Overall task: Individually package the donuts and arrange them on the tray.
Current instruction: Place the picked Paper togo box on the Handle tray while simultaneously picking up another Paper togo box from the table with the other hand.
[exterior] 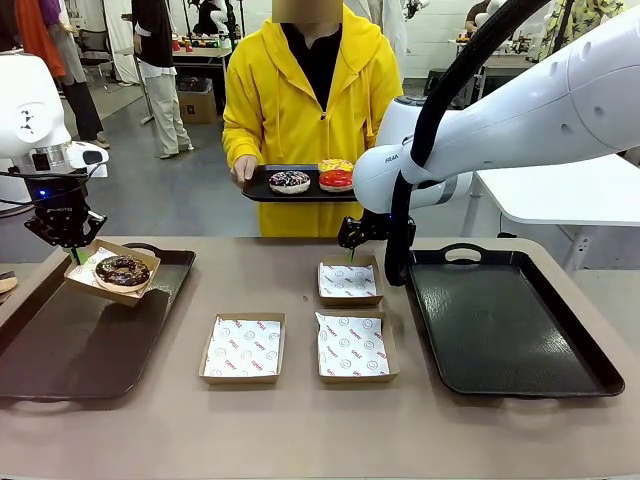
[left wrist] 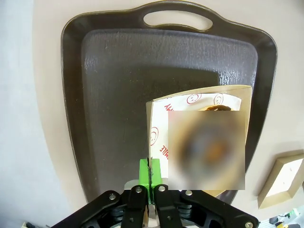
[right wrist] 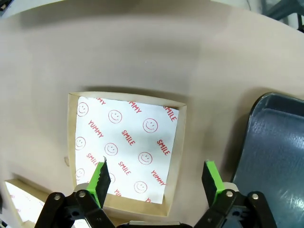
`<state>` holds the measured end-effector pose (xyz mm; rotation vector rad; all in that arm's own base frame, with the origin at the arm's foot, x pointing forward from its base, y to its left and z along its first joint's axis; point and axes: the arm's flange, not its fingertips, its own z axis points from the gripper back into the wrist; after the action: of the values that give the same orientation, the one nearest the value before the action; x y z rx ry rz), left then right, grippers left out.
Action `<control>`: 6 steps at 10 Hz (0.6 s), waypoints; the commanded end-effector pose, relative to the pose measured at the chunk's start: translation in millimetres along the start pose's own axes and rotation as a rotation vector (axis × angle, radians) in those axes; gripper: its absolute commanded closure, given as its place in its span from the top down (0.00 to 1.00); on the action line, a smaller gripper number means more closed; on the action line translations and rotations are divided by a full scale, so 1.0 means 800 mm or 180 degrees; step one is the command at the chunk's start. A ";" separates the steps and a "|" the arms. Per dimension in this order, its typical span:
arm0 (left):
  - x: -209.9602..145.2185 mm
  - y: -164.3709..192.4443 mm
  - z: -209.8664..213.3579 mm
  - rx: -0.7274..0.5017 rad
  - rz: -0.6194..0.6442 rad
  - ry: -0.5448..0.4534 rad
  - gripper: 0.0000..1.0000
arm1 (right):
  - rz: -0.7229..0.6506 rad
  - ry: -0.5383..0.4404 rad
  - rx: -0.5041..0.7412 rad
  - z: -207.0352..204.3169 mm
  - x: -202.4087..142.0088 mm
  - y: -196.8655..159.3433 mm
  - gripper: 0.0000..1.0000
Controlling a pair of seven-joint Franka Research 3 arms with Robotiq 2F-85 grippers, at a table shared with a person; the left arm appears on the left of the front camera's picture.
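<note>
The left claw [exterior: 74, 250] was clamped on the rim of a paper-lined box [exterior: 89, 266] holding the dark chocolate donut [exterior: 122, 270], tilted just above the left tray's [exterior: 60, 350] far end, the donut lying to the claw's right. The right claw [exterior: 350, 250] stood wide over the far empty box [exterior: 348, 281], one side wall between its fingers [right wrist: 100, 176]. Three more donuts [exterior: 289, 181] sat on the person's tray [exterior: 255, 190], two of them touching.

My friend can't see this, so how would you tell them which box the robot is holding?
Find the dark tray on the table's left side. Over its far end the left gripper pinches a tilted box by its edge. It alone holds a donut, a dark chocolate one; the other three boxes lie on the table with only paper inside.
</note>
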<state>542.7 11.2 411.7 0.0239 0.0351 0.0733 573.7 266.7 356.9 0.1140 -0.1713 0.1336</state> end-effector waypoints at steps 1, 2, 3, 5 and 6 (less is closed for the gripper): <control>0.005 0.001 -0.005 -0.0020 -0.0082 -0.0003 0.01 | -0.0090 -0.0012 -0.0065 -0.006 0.000 -0.001 1.00; 0.009 0.002 -0.009 -0.0019 -0.0090 -0.0025 0.01 | -0.0130 -0.0010 -0.0064 -0.011 0.001 -0.004 1.00; 0.013 0.003 -0.013 -0.0027 -0.0107 -0.0059 0.01 | -0.0138 -0.0003 -0.0045 -0.016 0.002 -0.007 1.00; 0.021 0.004 -0.022 -0.0035 -0.0169 -0.0088 0.01 | -0.0114 0.0051 -0.0099 -0.029 0.005 -0.009 1.00; 0.028 0.005 -0.026 -0.0045 -0.0186 -0.0106 0.01 | -0.0113 0.0077 -0.0119 -0.034 0.007 -0.006 1.00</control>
<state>555.9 11.7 391.1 0.0230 0.0191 0.0425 579.0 258.8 334.0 0.1029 -0.1391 0.1086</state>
